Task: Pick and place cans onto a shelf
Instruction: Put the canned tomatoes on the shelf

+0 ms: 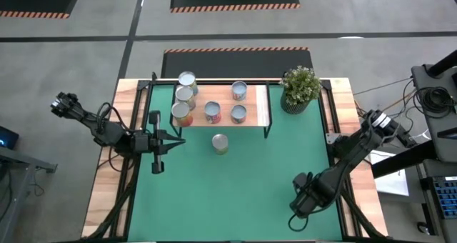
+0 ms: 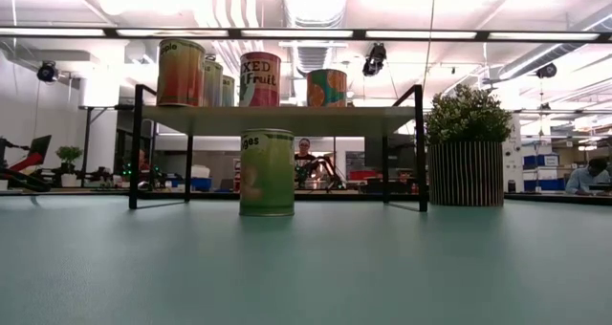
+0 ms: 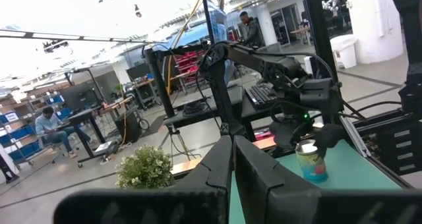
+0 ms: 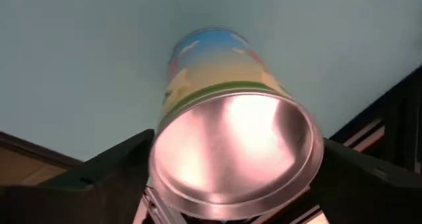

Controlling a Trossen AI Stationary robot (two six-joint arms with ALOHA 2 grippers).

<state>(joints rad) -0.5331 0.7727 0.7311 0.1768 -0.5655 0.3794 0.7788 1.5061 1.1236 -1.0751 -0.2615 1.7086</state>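
Note:
The light-wood shelf (image 1: pixel 253 106) stands at the far side of the green mat and carries several cans (image 1: pixel 212 111), which also show in the low view (image 2: pixel 259 79). One green-labelled can (image 1: pixel 220 144) stands upright on the mat in front of it (image 2: pixel 267 172). My left gripper (image 1: pixel 176 140) is shut and empty, left of that can and pointing toward it. My right gripper (image 1: pixel 300 200), near the mat's near right corner, is closing on a can with a blue, yellow and green label (image 4: pixel 217 59); that can also shows in the left wrist view (image 3: pixel 311 161). My right gripper has the can between its two fingers (image 4: pixel 109 174), one on each side of the can's wall near the silvery top rim (image 4: pixel 165 184). The fingers come from above, pointing down, and the can is upright below them. Whether its bottom rests on the mat, I cannot tell.
A potted green plant (image 1: pixel 300 88) stands at the far right beside the shelf (image 2: pixel 467 143). Black frame bars (image 1: pixel 136 114) run along the mat's left and right sides. Open mat (image 1: pixel 235 193) lies between the lone can and the near edge.

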